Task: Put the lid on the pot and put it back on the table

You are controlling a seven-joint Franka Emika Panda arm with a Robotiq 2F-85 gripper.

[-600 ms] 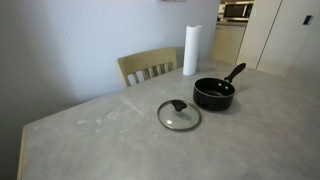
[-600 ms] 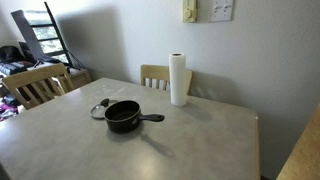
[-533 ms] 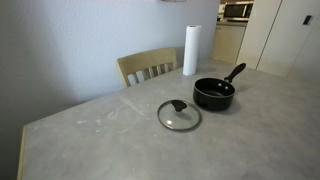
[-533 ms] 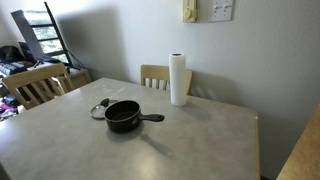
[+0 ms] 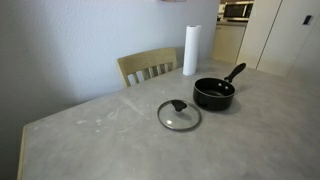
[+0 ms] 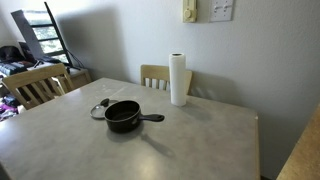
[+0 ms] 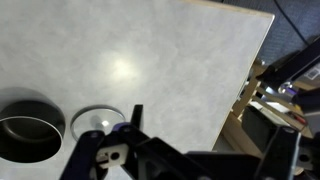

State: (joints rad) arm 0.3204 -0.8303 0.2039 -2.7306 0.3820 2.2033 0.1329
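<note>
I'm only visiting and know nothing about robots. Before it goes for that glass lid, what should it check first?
1. Lid lying flat on the table, knob up: ok.
2. Pot upright and uncovered: ok.
3. Nothing resting on the lid's knob: ok.
4. Paper towel roll standing apart from the pot: ok.
5. Jaws open wide enough for the knob: ok.

The lid [image 5: 179,116] lies beside the pot [image 5: 214,94]; paper roll [image 5: 190,50] stands behind, seemingly apart.
</note>
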